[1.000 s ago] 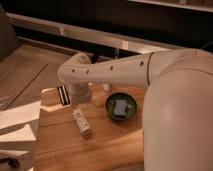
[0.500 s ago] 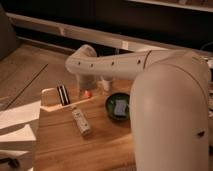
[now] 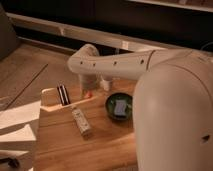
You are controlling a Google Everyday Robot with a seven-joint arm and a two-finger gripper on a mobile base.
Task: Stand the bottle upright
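Observation:
The bottle (image 3: 81,121), pale cream and oblong, lies on its side on the wooden table (image 3: 100,150), left of the green bowl (image 3: 119,106). My white arm reaches in from the right, and its wrist turns down over the back of the table. The gripper (image 3: 88,88) hangs there, above and slightly behind the bottle, apart from it and between the striped block (image 3: 63,94) and the bowl. It holds nothing that I can see. A small orange spot shows just under it.
The green bowl holds a blue block (image 3: 120,106). The black-and-white striped block stands near the table's back left corner. A white object (image 3: 105,83) sits behind the bowl. Sunlight lies off the table's left edge. My arm's bulk fills the right side.
Since one second ago the wrist has moved to the right, from beside the striped block to behind the bottle. The bottle, bowl and block have not moved.

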